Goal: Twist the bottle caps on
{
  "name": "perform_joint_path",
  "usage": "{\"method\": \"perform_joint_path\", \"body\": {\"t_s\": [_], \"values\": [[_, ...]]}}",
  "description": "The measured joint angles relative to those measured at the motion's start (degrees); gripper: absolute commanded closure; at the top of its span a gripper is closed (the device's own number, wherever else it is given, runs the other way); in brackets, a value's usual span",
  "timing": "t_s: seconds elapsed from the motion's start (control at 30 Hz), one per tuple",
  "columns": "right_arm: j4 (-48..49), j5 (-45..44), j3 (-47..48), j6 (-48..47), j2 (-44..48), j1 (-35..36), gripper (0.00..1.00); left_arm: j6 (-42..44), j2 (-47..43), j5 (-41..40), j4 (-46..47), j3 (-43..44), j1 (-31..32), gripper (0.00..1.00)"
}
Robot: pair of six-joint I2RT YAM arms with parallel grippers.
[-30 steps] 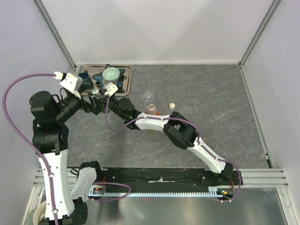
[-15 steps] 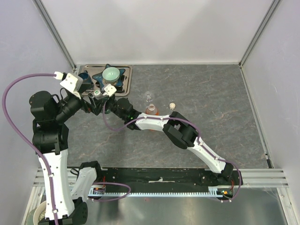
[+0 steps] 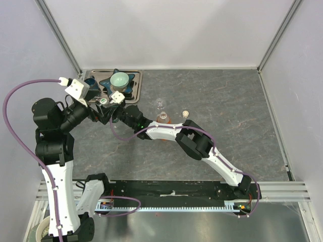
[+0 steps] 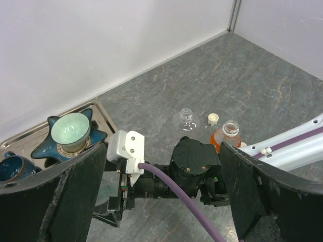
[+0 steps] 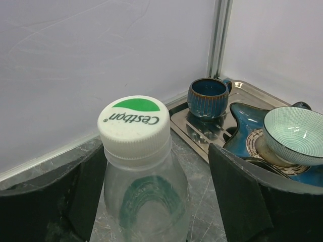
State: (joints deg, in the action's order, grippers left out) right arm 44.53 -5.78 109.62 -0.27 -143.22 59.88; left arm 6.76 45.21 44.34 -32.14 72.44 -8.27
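Your right gripper (image 5: 156, 151) stands spread wide either side of the greenish bottle (image 5: 146, 201), gripping nothing. Its cap (image 5: 134, 121) sits on the neck, and the bottle is upright on the table (image 4: 262, 75) just beside the tray (image 5: 247, 88). Your left gripper (image 4: 161, 151) gapes fully too, empty. Back out crooked and a finger could clip the bottle and topple it, and I can't tell if that cap is tight. Count three bottles: greenish, orange bottle (image 4: 225, 137) and small clear bottle (image 4: 185, 119) — the last two uncapped. Two caps show, one a loose cap (image 4: 213, 119) near the orange; no third in view
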Motion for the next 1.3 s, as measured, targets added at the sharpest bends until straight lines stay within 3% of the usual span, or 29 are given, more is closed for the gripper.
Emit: {"method": "perform_joint_path", "body": {"t_s": [0.07, 0.77, 1.13, 1.3], "values": [[-0.31, 0.24, 0.00, -0.04, 0.02, -0.11, 0.02, -0.22, 0.00, 0.44, 0.24, -0.22, 0.00, 0.00], [-5.70, 5.79, -1.68, -1.16, 6.01, -1.38, 0.02, -2.45, 0.33, 1.29, 2.80, -0.72, 0.00, 0.01], [-7.69, 8.37, -12.09, -3.32, 17.05, -1.38, 0.02, -3.39, 2.40, 0.92, 4.76, 0.59, 0.00, 0.00], [-9.25, 9.01, -20.63, -4.44, 26.53, -1.38, 0.02, -3.61, 4.31, 1.16, 4.83, 2.40, 0.00, 0.00]]}}
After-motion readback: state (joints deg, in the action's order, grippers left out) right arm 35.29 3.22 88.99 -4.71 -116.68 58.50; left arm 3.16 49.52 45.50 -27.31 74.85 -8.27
